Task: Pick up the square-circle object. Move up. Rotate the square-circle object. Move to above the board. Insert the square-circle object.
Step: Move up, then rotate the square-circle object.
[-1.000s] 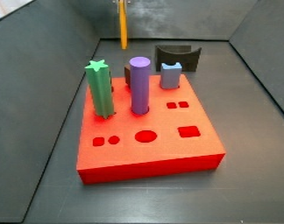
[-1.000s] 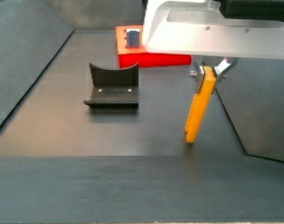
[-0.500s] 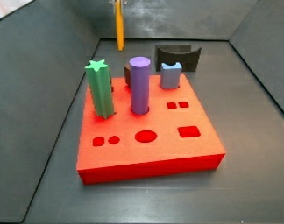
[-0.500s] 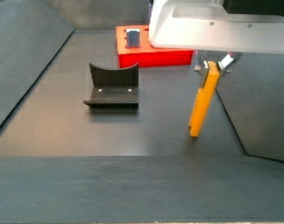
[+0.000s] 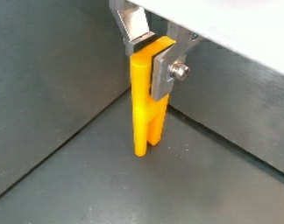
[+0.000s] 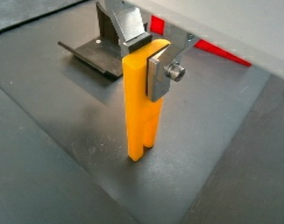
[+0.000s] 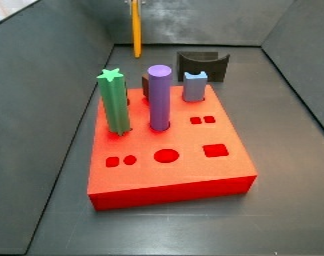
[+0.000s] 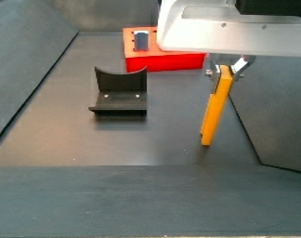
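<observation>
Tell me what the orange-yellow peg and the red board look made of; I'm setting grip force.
The square-circle object, clamped at its top in the gripper, looks like matte moulded or printed plastic: uniform orange-yellow colour, crisp edges, no shine. The board also looks plastic, solid red with clean-cut holes, slightly satin. Neither can be confirmed from looks alone.
</observation>
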